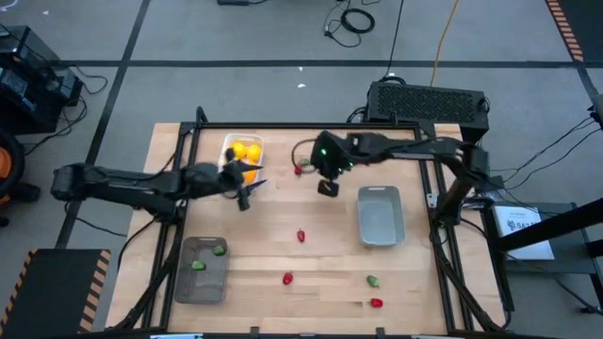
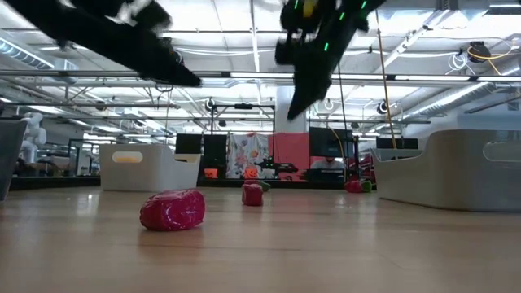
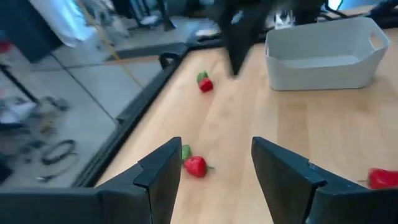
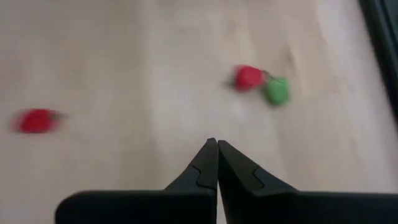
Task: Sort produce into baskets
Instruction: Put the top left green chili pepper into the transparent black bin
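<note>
The white basket (image 1: 243, 155) at the far left holds yellow and orange fruits (image 1: 247, 153). The darker grey basket (image 1: 203, 270) at the near left holds two green pieces (image 1: 199, 266). The light grey basket (image 1: 380, 215) stands at the right. Red pieces (image 1: 301, 235) (image 1: 287, 278) (image 1: 376, 302) and a green piece (image 1: 373, 281) lie on the table. My left gripper (image 1: 247, 195) is open and empty, in the air beside the white basket; a red piece (image 3: 195, 166) lies below it. My right gripper (image 1: 328, 187) is shut and empty above the table's far middle.
Another red piece (image 1: 300, 169) lies near the far edge. In the low view a red piece (image 2: 172, 210) lies nearest, with a smaller one (image 2: 252, 194) behind it. Black frame rails (image 1: 283, 125) run along the table's edges. Bare wood lies between the baskets.
</note>
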`<action>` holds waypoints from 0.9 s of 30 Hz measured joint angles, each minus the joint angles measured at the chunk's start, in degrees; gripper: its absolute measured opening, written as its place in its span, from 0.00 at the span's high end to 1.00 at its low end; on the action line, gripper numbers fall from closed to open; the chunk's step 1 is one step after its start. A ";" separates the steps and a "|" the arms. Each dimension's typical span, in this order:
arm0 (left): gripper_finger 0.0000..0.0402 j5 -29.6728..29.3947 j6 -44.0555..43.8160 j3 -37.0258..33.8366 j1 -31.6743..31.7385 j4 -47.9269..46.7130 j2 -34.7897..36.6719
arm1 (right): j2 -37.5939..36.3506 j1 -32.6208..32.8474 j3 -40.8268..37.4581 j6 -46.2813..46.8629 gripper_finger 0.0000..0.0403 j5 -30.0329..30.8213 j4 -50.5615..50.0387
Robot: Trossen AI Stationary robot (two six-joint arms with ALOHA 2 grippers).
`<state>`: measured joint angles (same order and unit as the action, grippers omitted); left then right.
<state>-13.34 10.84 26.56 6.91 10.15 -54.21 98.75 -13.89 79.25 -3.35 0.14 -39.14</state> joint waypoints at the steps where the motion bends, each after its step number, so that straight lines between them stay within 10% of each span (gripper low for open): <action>1: 0.49 3.76 -0.05 1.31 2.83 1.57 -3.23 | -1.43 1.70 -0.47 1.42 1.00 0.03 0.08; 9: 0.49 23.32 0.03 18.19 18.78 0.28 -33.23 | -11.11 19.81 -14.02 8.71 1.00 13.13 9.26; 15: 0.49 24.12 1.55 33.53 22.12 -8.41 -50.70 | -14.53 25.96 -23.99 4.31 1.00 17.59 19.68; 27: 0.49 18.81 1.79 48.58 22.08 -22.96 -62.88 | -16.65 27.66 -24.44 11.41 1.00 17.77 15.33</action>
<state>5.47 12.63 75.13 28.99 -12.81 -117.09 82.11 13.78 54.81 8.06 17.90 -23.81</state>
